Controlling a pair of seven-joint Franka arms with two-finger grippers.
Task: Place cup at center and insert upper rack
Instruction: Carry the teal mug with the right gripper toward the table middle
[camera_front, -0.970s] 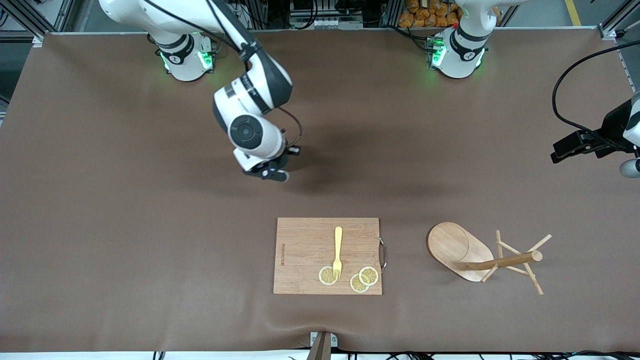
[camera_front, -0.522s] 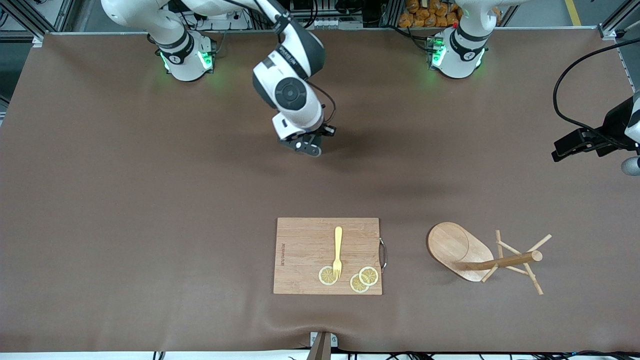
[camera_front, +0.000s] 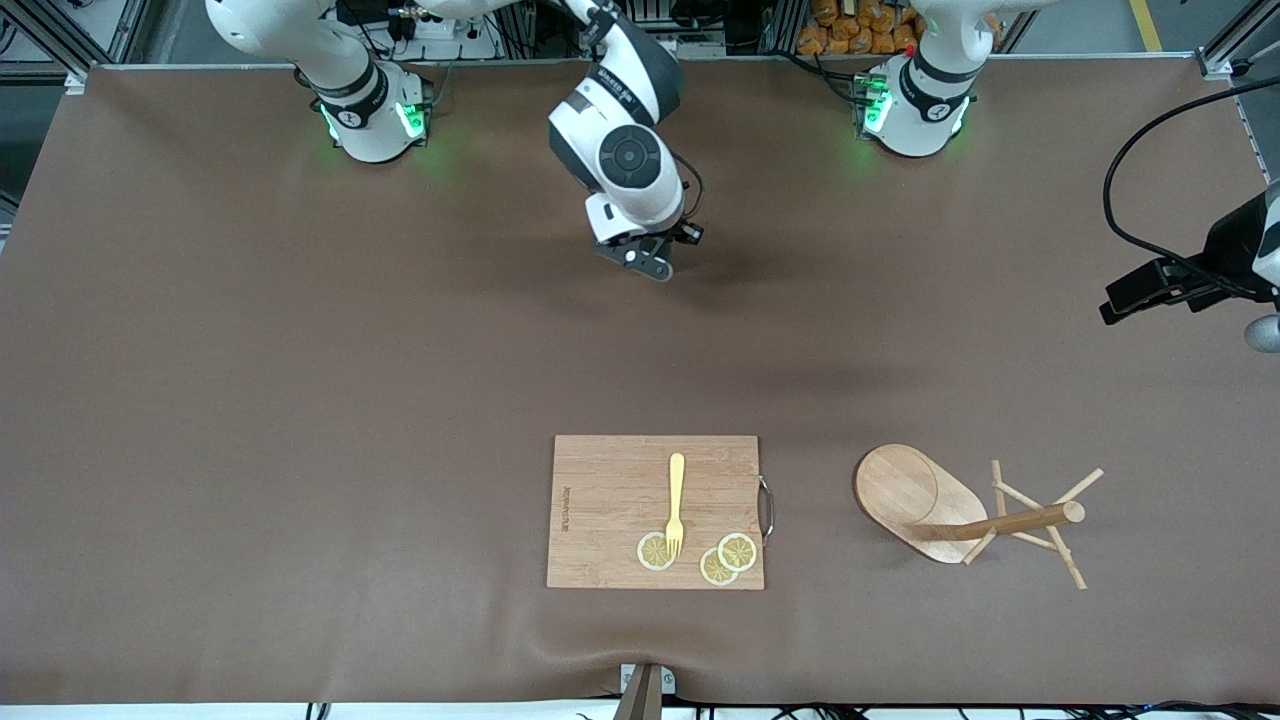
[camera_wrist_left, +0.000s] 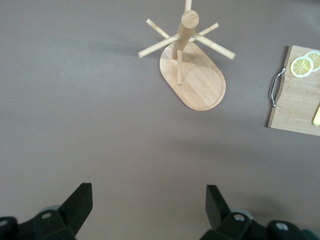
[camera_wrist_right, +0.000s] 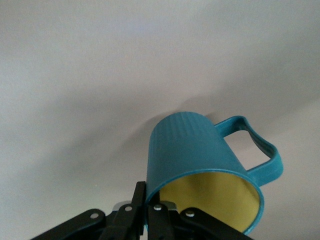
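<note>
My right gripper (camera_front: 648, 262) is up over the bare brown mat near the robots' side of the table. In the right wrist view it (camera_wrist_right: 148, 194) is shut on the rim of the cup (camera_wrist_right: 200, 155), a ribbed teal mug with a yellow inside and a loop handle. The hand hides the cup in the front view. The upper rack (camera_front: 960, 512), a light wooden mug tree, stands upright toward the left arm's end; it also shows in the left wrist view (camera_wrist_left: 192, 75). My left gripper (camera_wrist_left: 147, 200) is open and empty, high at the table's edge (camera_front: 1118, 303).
A rectangular wooden cutting board (camera_front: 610, 500) lies near the front camera, beside the rack. On it are a yellow fork (camera_front: 676, 500) and three lemon slices (camera_front: 725, 558). A metal handle (camera_front: 767, 508) is on the board's side facing the rack.
My right arm has carried the cup toward the robots' bases and toward the left arm's end of the table. The left arm, rack and board have not moved.
</note>
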